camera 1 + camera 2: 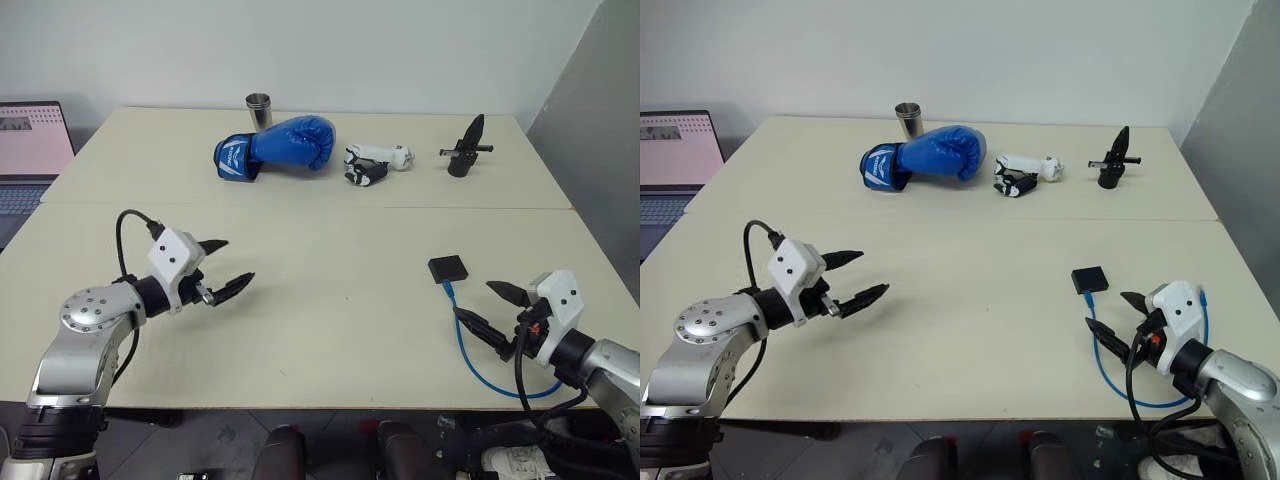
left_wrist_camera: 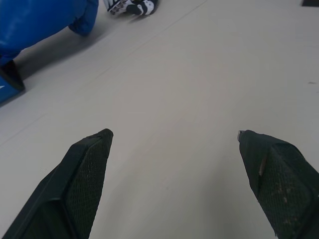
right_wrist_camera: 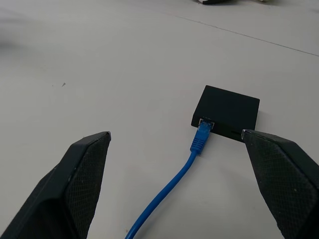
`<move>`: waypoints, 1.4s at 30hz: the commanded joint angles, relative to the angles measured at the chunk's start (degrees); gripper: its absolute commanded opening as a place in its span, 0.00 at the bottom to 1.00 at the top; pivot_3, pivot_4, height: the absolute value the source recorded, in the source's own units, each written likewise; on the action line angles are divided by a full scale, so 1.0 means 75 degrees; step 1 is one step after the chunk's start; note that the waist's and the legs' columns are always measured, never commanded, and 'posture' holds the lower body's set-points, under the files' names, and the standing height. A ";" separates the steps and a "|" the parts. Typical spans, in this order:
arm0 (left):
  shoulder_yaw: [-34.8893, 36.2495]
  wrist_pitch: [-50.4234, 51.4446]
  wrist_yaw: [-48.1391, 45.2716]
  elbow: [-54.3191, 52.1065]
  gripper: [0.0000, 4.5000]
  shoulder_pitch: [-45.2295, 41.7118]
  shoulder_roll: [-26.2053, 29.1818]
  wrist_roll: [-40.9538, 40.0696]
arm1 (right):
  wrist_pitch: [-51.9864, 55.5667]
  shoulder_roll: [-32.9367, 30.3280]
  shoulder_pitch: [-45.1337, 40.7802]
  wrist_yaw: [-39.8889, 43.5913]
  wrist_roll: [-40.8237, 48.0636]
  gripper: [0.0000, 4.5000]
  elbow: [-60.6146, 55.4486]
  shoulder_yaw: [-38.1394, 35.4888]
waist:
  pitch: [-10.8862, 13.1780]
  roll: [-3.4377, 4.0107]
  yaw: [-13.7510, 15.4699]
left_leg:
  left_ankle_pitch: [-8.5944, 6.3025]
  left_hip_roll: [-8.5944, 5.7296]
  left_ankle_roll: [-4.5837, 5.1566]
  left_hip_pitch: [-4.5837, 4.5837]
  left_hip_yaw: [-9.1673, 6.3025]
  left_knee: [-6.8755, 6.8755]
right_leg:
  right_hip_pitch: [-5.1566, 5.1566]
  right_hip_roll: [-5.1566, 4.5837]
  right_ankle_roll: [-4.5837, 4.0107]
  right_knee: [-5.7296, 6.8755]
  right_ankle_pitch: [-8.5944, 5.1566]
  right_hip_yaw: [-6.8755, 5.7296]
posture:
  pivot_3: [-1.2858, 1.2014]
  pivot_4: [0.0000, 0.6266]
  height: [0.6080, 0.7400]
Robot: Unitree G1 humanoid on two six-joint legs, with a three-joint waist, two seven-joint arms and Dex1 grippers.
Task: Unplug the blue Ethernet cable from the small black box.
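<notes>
While the cable (image 3: 192, 162) remained plugged into the box (image 3: 228, 110), both sat on the desk (image 1: 330, 300) near its right front corner, the box lying flat and the cable running from its near face toward the desk edge, where it curved round in a loop beside the right gripper (image 1: 495, 312). That gripper hung just short of the box, fingers (image 3: 79, 184) spread wide and grasping nothing, with the plug and the box framed between them in the right wrist view. The left gripper (image 1: 222, 268) hung over bare desk on the left side, well apart from the box, fingers (image 2: 82, 181) likewise spread and empty. A glove (image 1: 280, 145), a cup (image 1: 258, 107), a small white-and-black item (image 1: 372, 163) and a black tool (image 1: 467, 147) lay along the far side, clear of the work area; a laptop (image 1: 30, 150) stood off the left edge. As a judgement, the box was probably light and would slide on the smooth desk if the cable alone were pulled, so it needed pinning or holding across its flat sides. The cord was soft and would only flex or stretch the joint if gripped along its length; the correct hold was judged to be the stiff plug body right at the socket. Such plugs commonly carry a latch tab, though none could be made out; a straight pull away from the socket face was advised, with care against slipping on the small plug.
</notes>
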 commanded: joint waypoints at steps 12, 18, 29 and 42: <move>0.0081 0.0290 -0.0592 -0.0721 0.96 0.0194 0.0195 -0.0385 | -0.0057 -0.0293 0.0229 0.0127 -0.0169 0.99 -0.0077 -0.0054 | 0.0000 0.0000 -0.0001 | 0.0000 0.0000 0.0000 0.0001 0.0001 0.0000 | -0.0001 0.0000 0.0000 0.0000 0.0000 0.0002 | 0.52 0.24 1.00; 0.0148 0.0343 -0.0941 -0.0643 0.96 0.0162 0.0310 -0.0535 | -0.0113 -0.0241 0.0385 0.0073 -0.0316 0.99 -0.0070 0.0014 | 0.0000 0.0000 0.0001 | 0.0000 0.0000 0.0000 0.0001 0.0001 0.0000 | -0.0001 0.0000 0.0000 -0.0001 -0.0001 0.0002 | 0.52 0.24 1.00; -0.0370 0.0323 -0.1712 -0.0928 0.96 0.0238 0.0656 -0.0467 | 0.0001 0.0228 0.0161 -0.0771 -0.0744 0.99 -0.0071 0.0373 | 0.0000 0.0001 -0.0002 | 0.0000 0.0001 0.0000 0.0001 0.0001 0.0000 | -0.0001 0.0001 0.0000 -0.0001 -0.0001 0.0003 | 0.52 0.24 1.00; -0.0848 0.1171 -0.2517 -0.1490 0.96 -0.0250 0.0741 -0.1395 | 0.0215 0.1676 -0.0928 -0.2552 -0.2314 0.99 0.0959 0.2163 | 0.0002 0.0004 -0.0025 | 0.0000 0.0003 0.0000 0.0000 0.0003 0.0001 | -0.0009 0.0006 -0.0001 0.0002 -0.0001 0.0008 | 0.52 0.24 1.00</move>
